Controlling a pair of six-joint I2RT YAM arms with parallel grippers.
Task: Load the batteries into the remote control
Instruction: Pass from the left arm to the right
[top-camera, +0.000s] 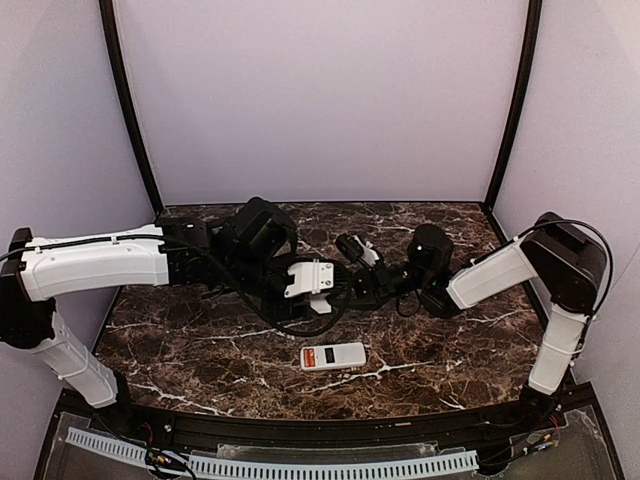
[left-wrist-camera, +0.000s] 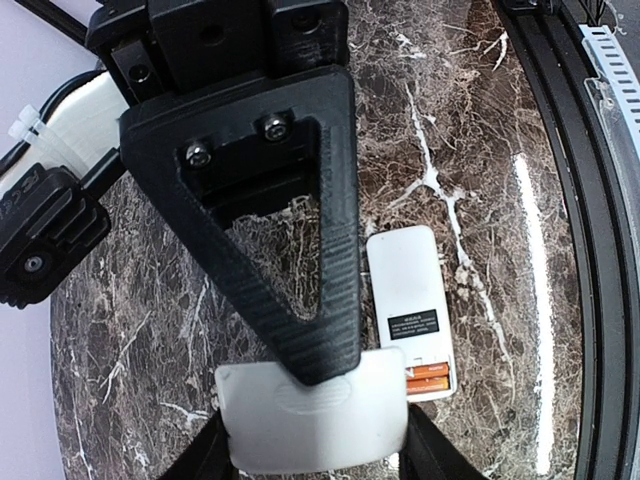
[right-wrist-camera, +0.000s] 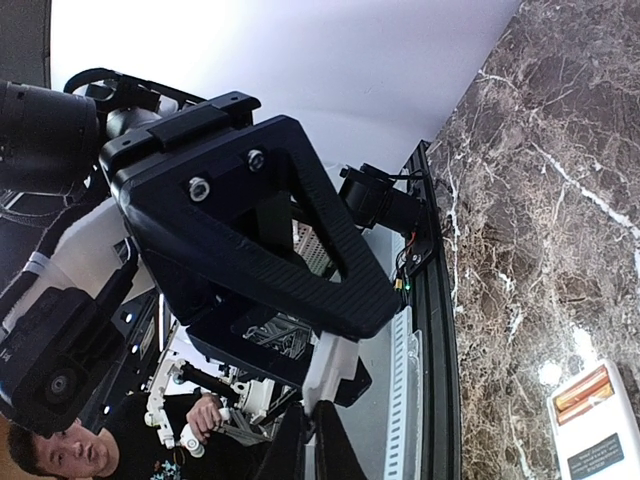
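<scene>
The remote control (top-camera: 333, 356) lies back up on the marble, near the front middle. Its battery bay is uncovered, and two orange batteries (left-wrist-camera: 430, 376) lie side by side in it. They also show as orange stripes (right-wrist-camera: 585, 393) at the end of the remote (right-wrist-camera: 600, 440) in the right wrist view. Above the table, my left gripper (left-wrist-camera: 315, 425) is shut on a flat white battery cover (left-wrist-camera: 320, 420). My right gripper (right-wrist-camera: 325, 400) is shut on a thin edge of the same white cover (right-wrist-camera: 335, 375). Both grippers (top-camera: 322, 298) meet just behind the remote.
A black rail (top-camera: 300, 430) and a white slotted cable duct (top-camera: 300, 465) run along the table's front edge. Black corner posts (top-camera: 128, 110) and pale walls close in the back and sides. A person's hand (right-wrist-camera: 205, 415) shows beyond the front edge.
</scene>
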